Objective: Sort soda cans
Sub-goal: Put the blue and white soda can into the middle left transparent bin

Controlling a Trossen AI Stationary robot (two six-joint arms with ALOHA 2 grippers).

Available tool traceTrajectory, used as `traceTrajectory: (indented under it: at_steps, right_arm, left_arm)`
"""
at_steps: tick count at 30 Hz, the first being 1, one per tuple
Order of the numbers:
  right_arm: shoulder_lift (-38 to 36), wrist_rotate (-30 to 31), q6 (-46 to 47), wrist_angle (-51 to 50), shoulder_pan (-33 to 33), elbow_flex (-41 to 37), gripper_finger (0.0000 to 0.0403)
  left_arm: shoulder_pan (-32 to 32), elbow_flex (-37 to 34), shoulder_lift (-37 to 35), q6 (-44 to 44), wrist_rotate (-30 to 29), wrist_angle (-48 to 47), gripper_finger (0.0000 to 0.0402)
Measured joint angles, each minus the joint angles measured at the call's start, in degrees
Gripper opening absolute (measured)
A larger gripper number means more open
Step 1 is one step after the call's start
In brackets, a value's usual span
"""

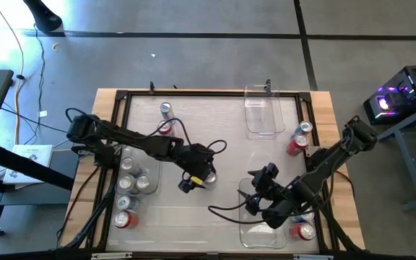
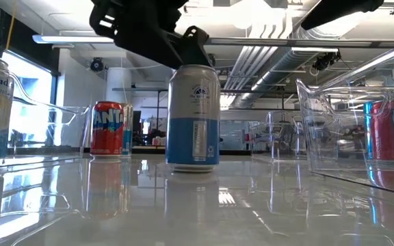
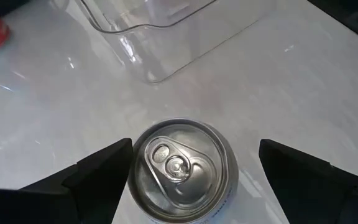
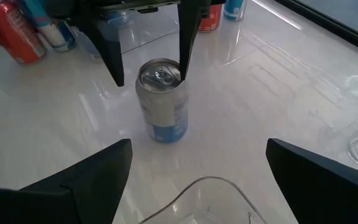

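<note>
— What are you seeing from above?

— I am hovering my left gripper (image 1: 196,178) over a can (image 1: 206,175) at the table's middle, jaws apart. My right gripper (image 1: 264,193) is waiting over the near bin (image 1: 245,235), jaws apart too, holding nothing.

— And level with the table?

— The can (image 2: 193,117), silver over blue, is standing upright and alone, with my left fingers just above its rim.

— Left wrist?

— The can's top (image 3: 181,169) is sitting between my fingers (image 3: 104,171), nearer one than the other. I judge I should be centring first, then lowering and closing on the body.

— Right wrist?

— It is showing the can (image 4: 162,99) with the left fingers straddling its top, neither clamping it.
</note>
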Motion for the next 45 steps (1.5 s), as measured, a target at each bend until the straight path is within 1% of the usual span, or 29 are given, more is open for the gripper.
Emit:
traceTrajectory:
  at_steps: [6, 11, 13, 15, 18, 22, 24, 28, 31, 37, 41, 43, 45]
  right_arm:
    - [0.0, 0.0, 0.1, 0.9, 0.0, 0.0, 0.0367]
    - [0.0, 0.0, 0.1, 1.3, 0.0, 0.0, 0.0367]
    - [0.1, 0.0, 0.0, 1.4, 0.0, 0.0, 0.0367]
    - [0.1, 0.0, 0.0, 1.3, 0.0, 0.0, 0.0367]
    - [0.1, 0.0, -0.5, 1.3, 0.0, 0.0, 0.0367]
    - [0.1, -0.2, -0.5, 1.7, 0.0, 0.0, 0.0367]
    - [0.1, -0.2, -0.4, 2.0, 0.0, 0.0, 0.0367]
    - [0.1, -0.3, -0.5, 2.5, 0.0, 0.0, 0.0367]
    - [0.1, -0.3, -0.5, 2.6, 0.0, 0.0, 0.0367]
    - [0.1, -0.4, -0.9, 2.6, 0.0, 0.0, 0.0367]
    - [0.1, -0.4, -0.9, 2.6, 0.0, 0.0, 0.0367]
    - [0.1, -0.4, -0.9, 2.6, 0.0, 0.0, 0.0367]
    - [0.1, -0.4, -0.9, 2.6, 0.0, 0.0, 0.0367]
  left_arm:
    - [0.0, -0.3, 0.0, -0.4, -0.1, 0.4, 0.0346]
    - [-2.5, -0.4, -0.2, -2.4, -5.4, 1.6, 0.0346]
    - [-3.7, -0.4, -0.2, -2.5, -6.0, 2.9, 0.0346]
    - [-4.3, -0.4, -0.2, -2.9, -5.1, 4.1, 0.0346]
    - [-4.0, -0.4, 0.0, -3.9, -5.0, 5.0, 0.0346]
    - [-2.9, -0.5, 0.1, -5.0, -8.7, 4.9, 0.0346]
    - [-2.5, -0.5, 0.1, -5.2, -9.1, 4.8, 0.0346]
    - [-2.2, -2.4, 0.3, -6.0, -8.1, 6.1, 0.0346]
    - [-2.3, -5.7, 0.4, -5.7, -8.3, 8.2, 0.0346]
    - [-2.5, -8.9, 0.4, -11.5, -8.5, 14.6, 0.0346]
    - [-2.9, -10.6, 0.4, -18.4, -8.5, 18.1, 0.0341]
    - [-3.7, -11.1, 0.4, -22.1, -10.9, 19.1, 0.0329]
    - [-4.7, -11.3, 0.2, -26.5, -16.7, 19.4, 0.0315]
